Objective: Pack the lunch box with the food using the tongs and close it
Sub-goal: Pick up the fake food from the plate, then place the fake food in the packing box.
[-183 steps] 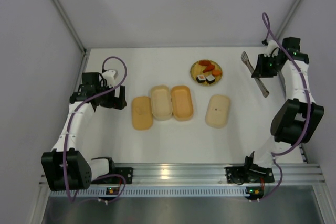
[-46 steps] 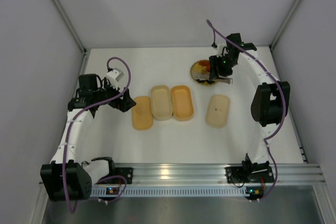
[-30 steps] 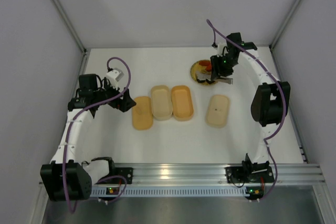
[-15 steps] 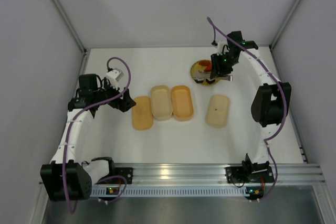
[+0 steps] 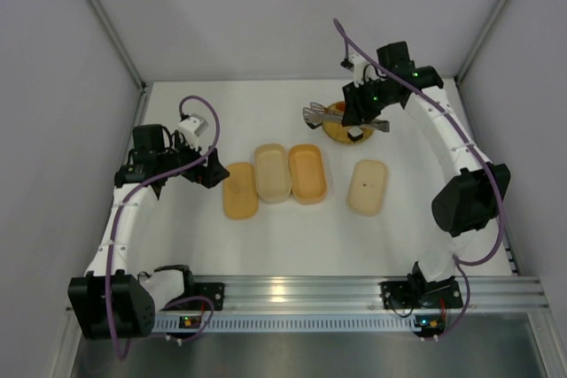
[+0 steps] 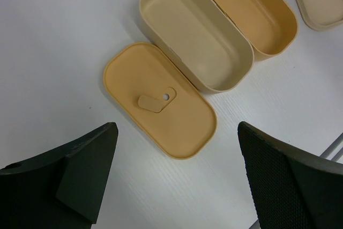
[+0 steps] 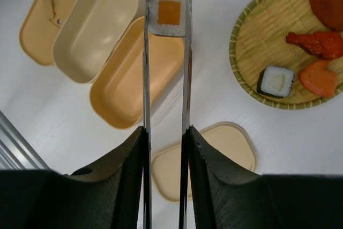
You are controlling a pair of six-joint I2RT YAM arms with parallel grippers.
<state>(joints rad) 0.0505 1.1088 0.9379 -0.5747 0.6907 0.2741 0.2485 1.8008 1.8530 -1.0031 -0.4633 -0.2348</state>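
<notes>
Far to the left of the cream box (image 5: 273, 172), the left jaws are standing wide open and holding nothing (they are just hanging over the tabletop (image 5: 292, 236)). The orange lid (image 6: 159, 100) is lying flat right beside the cream box, on its left. The cream box itself is sitting open with nothing in it. The orange box (image 5: 306, 173) is sitting snug against its right side, and it is not holding anything either.

A little to the right of the cream box and further back, the tongs (image 7: 185, 68) are hanging in the air. Their two thin tips are pinching one sushi roll (image 7: 168, 20) by its black sides. The right jaws are squeezing shut on the tongs, one jaw pushing on each long arm.

Further right of the cream box, past the orange box, the cream lid (image 5: 368, 187) is lying flat. The woven plate (image 7: 257, 36) is sitting back and to the right of the cream box. The other roll (image 7: 276, 81) and the orange-red pieces (image 7: 321, 41) are waiting on it.

I am guessing the pinched roll is light and soft. A hard squeeze could be squashing it, and a weak one could be letting it slide, because the metal looks smooth. The black sides look like the best place to pinch. The tongs look thin and springy (a bit slippery too), so holding them partway along the arms seems right.
</notes>
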